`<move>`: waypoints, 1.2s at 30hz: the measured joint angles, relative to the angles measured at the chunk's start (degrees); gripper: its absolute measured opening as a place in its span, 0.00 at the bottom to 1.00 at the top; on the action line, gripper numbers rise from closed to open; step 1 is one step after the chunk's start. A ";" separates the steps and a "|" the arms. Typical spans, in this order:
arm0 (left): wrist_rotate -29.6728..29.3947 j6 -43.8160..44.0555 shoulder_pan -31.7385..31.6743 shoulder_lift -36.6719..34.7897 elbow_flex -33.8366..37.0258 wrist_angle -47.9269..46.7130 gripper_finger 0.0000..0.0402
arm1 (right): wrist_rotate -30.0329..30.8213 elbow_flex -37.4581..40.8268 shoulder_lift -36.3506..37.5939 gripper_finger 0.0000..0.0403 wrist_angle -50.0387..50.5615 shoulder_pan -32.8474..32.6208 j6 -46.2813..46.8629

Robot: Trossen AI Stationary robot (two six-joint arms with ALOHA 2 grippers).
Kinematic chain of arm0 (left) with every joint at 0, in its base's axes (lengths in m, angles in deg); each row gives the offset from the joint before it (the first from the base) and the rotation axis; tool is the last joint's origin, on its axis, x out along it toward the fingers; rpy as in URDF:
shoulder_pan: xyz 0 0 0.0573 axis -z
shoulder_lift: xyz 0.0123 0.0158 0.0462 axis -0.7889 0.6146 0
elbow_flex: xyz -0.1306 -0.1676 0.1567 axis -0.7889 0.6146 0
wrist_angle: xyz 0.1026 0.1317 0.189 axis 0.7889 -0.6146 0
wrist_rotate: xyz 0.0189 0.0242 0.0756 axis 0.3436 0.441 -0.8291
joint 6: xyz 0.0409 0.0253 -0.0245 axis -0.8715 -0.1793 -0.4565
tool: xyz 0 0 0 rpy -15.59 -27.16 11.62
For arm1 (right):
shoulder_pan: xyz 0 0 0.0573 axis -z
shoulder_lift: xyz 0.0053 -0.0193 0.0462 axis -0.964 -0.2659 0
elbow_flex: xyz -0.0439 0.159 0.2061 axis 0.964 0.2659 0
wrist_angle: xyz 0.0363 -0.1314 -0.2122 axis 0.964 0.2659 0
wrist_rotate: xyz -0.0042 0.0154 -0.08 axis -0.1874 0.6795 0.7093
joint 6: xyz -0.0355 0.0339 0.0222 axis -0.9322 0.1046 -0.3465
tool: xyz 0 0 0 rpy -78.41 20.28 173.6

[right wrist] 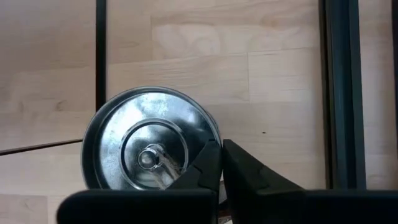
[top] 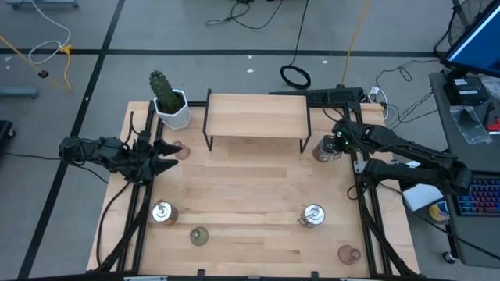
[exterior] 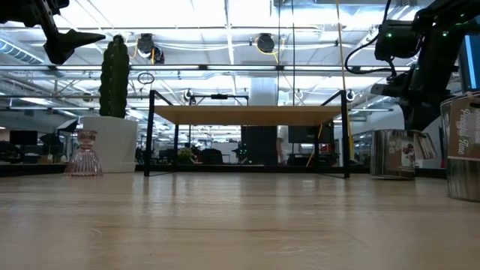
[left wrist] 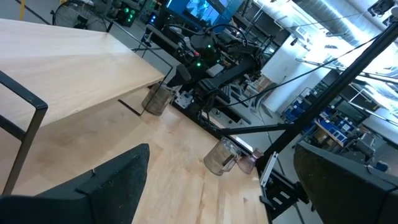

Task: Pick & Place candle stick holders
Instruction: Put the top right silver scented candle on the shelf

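The right tool, fingers pressed together, grips the side handle of a silvery metal holder at the desk's two o'clock. Stiff, smooth, probably slippery: grip it by its handle. The left tool waits spread at ten o'clock.

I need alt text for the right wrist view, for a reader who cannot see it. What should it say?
Seen from straight above, a round silvery metal candle holder stands on the light wooden table. The right claw grips its side handle with its two dark fingers almost together. Thin black frame bars cross the wood.
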 joint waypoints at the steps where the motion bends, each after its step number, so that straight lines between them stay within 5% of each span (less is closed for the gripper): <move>1: 0.00 0.00 -0.01 0.00 0.00 0.00 0.98 | -0.05 0.00 0.00 0.00 -0.02 0.00 0.02; 28: -6.42 0.65 -0.01 0.22 -0.02 2.10 0.98 | -5.90 -5.49 2.16 0.00 -0.14 -2.57 0.64; 36: -10.81 -1.22 -0.01 8.19 -0.07 6.40 0.98 | -7.89 -7.16 2.15 0.00 -0.02 -7.32 3.77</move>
